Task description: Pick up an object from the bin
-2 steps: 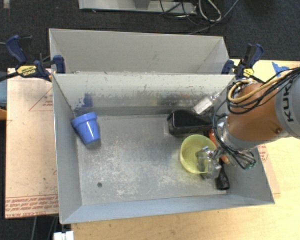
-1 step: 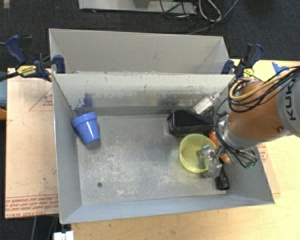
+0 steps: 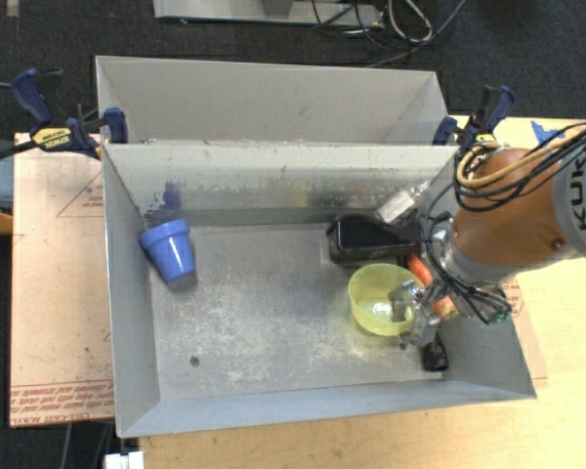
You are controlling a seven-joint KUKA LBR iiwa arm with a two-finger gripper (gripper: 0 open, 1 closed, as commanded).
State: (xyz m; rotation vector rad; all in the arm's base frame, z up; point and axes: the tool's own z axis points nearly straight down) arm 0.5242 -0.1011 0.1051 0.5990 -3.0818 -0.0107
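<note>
- Grey metal bin [image 3: 264, 335]: mostly bare floor, with several loose things in it.
- Arm's orange wrist cover [image 3: 503, 218] hung over the bin's right side.
- Black blocky object [image 3: 366, 239] lay by the back wall, right of centre, just behind the bowl.
- Yellow-green bowl [image 3: 379, 300] sat open side up at the right, beside the gripper.
- Blue cup [image 3: 171, 249] lay tipped at the far left, well apart.
- Gripper [image 3: 418, 332]: fingers spread, one at the bowl's right rim, the other outside it near the floor; nothing clamped.

Matt scuffed grey metal bin [image 3: 273, 360] — glossy plastic yellow bowl [image 3: 376, 301], blue cup [image 3: 171, 249].
</note>
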